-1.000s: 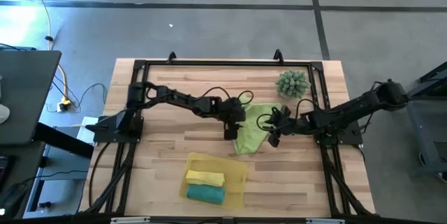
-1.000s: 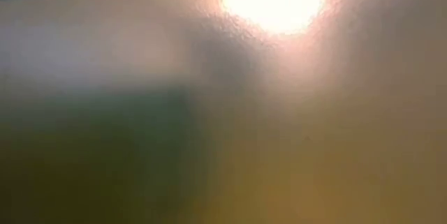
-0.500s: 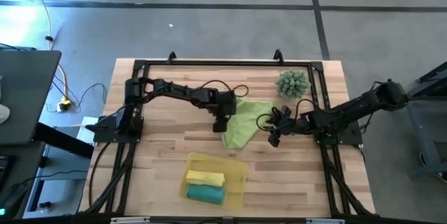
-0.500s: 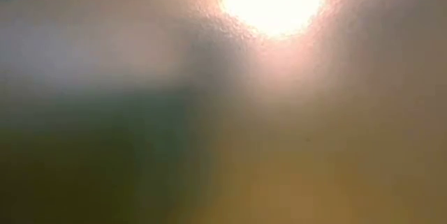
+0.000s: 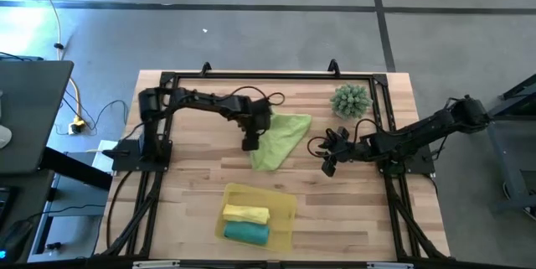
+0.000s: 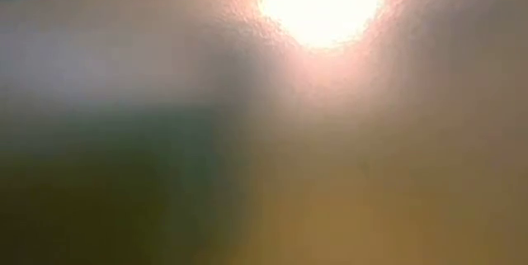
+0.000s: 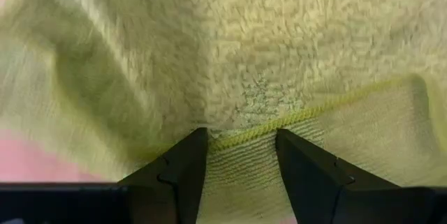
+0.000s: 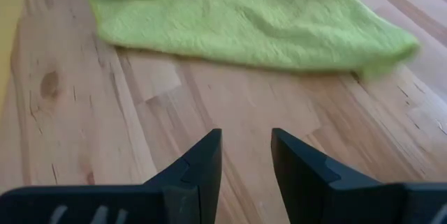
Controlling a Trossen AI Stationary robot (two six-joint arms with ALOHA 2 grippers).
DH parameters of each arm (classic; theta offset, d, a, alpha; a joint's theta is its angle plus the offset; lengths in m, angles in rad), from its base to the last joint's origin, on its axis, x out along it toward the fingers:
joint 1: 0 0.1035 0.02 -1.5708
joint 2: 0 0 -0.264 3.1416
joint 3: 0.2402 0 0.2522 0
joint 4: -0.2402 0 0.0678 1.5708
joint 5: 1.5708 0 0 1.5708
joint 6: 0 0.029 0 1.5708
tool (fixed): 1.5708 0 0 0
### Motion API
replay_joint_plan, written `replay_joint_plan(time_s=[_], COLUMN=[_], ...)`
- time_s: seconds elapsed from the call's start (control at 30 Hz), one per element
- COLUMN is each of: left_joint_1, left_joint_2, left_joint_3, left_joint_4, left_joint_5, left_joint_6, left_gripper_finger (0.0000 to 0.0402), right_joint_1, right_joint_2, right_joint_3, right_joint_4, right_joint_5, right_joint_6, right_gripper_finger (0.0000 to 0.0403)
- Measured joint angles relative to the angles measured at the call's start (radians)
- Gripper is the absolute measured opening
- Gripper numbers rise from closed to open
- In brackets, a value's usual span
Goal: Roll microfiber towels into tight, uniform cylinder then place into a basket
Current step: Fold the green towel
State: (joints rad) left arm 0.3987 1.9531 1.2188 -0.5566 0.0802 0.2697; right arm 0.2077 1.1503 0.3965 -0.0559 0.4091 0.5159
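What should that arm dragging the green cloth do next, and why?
Probably spread the lime green towel flat on the table. It is crumpled, dragged along the table under the left end effector, so it cannot be rolled yet. The right end effector waits open and empty beside it, and the basket already holds two rolled towels.

Towels showing: three — one lime green [image 5: 279, 137], one yellow [image 5: 245, 214], one teal [image 5: 246, 233]. One basket [image 5: 285, 206]. One spiky plant [image 5: 351, 100]. Two grippers: left [image 5: 249, 142], right [image 5: 327, 153].
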Motion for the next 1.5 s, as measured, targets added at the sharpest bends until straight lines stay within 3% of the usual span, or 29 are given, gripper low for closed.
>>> replay_joint_plan(time_s=[0.13,0.3,0.53,0.73,0.93,1.5], left_joint_1=[0.001,-0.048,-0.123,-0.162,-0.21,-0.336], left_joint_2=[-0.121,-0.272,-0.407,-0.384,-0.33,-0.244], left_joint_3=[-0.138,-0.313,-0.371,-0.368,-0.368,-0.367], left_joint_4=[0.085,0.308,0.298,0.301,0.297,0.456], left_joint_5=[0.019,0.036,-0.004,-0.021,-0.021,-0.176], left_joint_6=[-0.066,-0.108,0.19,0.448,0.606,0.711], left_gripper_finger=[0.0161,0.0161,0.0161,0.0161,0.0161,0.0161], right_joint_1=[0.0,0.0,0.0,0.0,0.0,0.0], right_joint_2=[0.0,0.0,0.0,0.0,0.0,0.0], right_joint_3=[0.0,0.0,0.0,0.0,0.0,0.0], right_joint_4=[0.0,-0.007,-0.004,0.0,0.006,0.0], right_joint_5=[0.0,0.0,0.0,0.003,-0.001,-0.003], right_joint_6=[0.0,0.0,0.0,0.0,0.0,0.007], right_gripper_finger=[0.0117,0.0117,0.0117,0.0117,0.0117,0.0117])
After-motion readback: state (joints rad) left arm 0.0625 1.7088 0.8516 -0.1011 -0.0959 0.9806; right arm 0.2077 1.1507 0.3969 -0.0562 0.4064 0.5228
